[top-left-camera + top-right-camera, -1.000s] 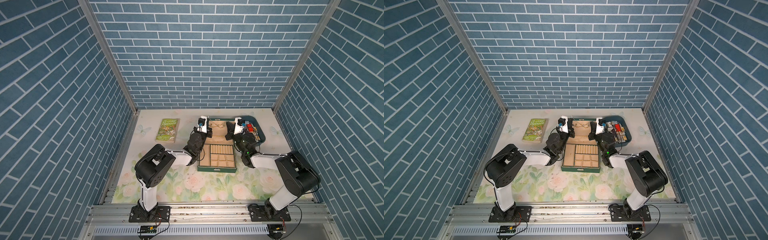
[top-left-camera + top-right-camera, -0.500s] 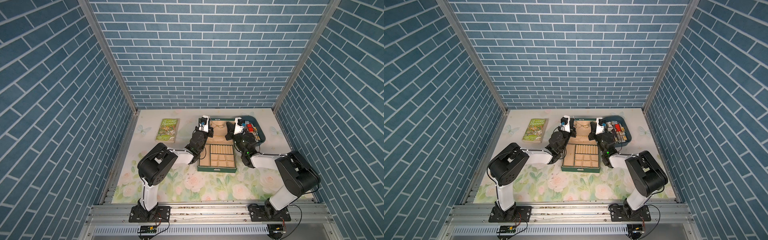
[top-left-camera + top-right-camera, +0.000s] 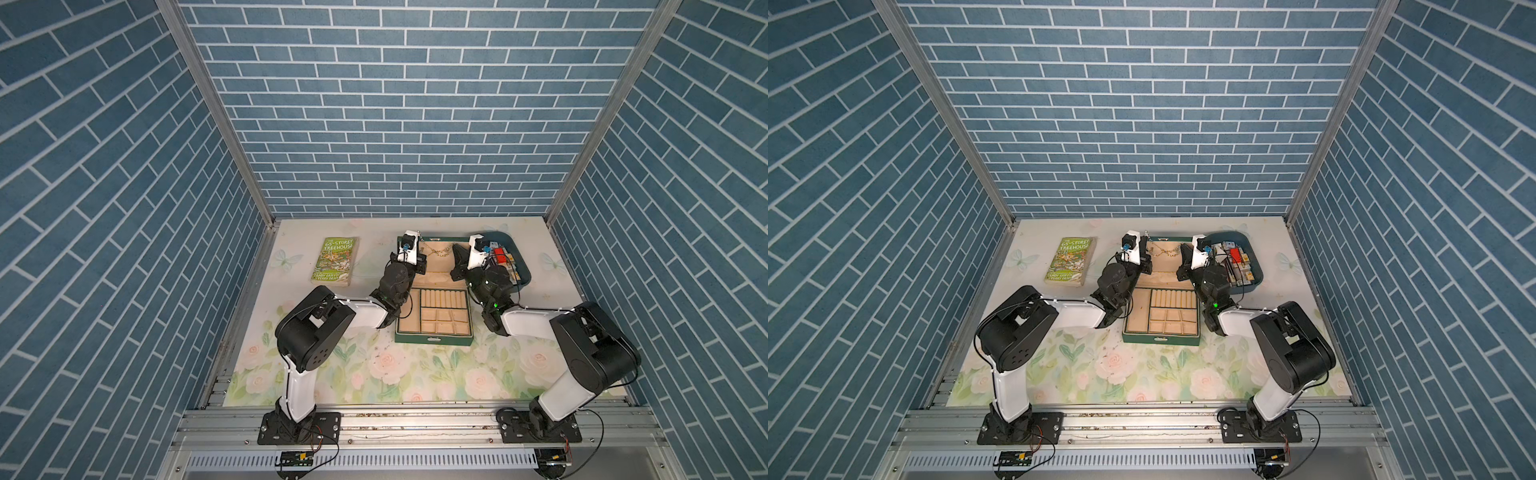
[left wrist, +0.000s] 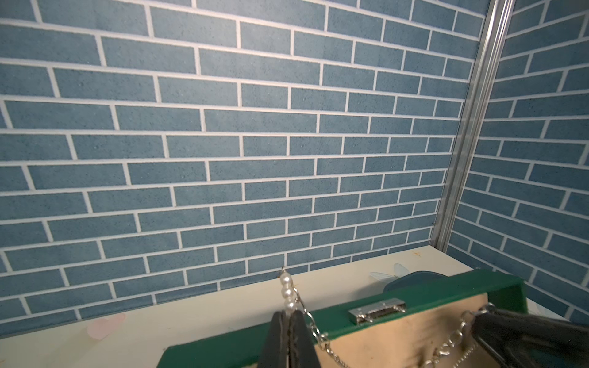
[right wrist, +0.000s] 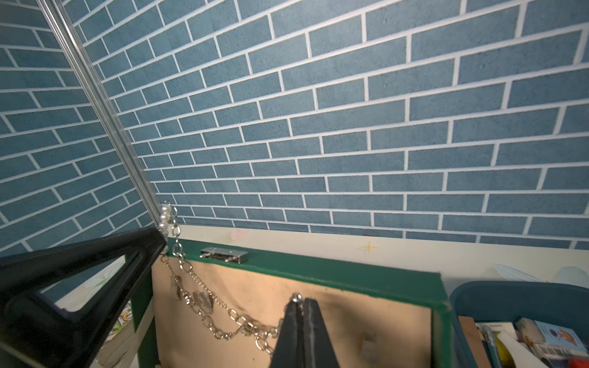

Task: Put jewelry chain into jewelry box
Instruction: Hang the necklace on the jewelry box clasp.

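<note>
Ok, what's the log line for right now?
left gripper: shut on jewelry chain | right gripper: shut on it | jewelry box: open

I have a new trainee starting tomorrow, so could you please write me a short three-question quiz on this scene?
1. True or false: the jewelry box is closed.
2. How many end effectors grip the jewelry chain? A) none B) one C) two
3. Short answer: what object lies off to the left arm's side of the box?

Key
1. False: it stands open.
2. C: the left end effector and the right end effector are each shut on it, with the chain hanging between them.
3. A book.
</note>
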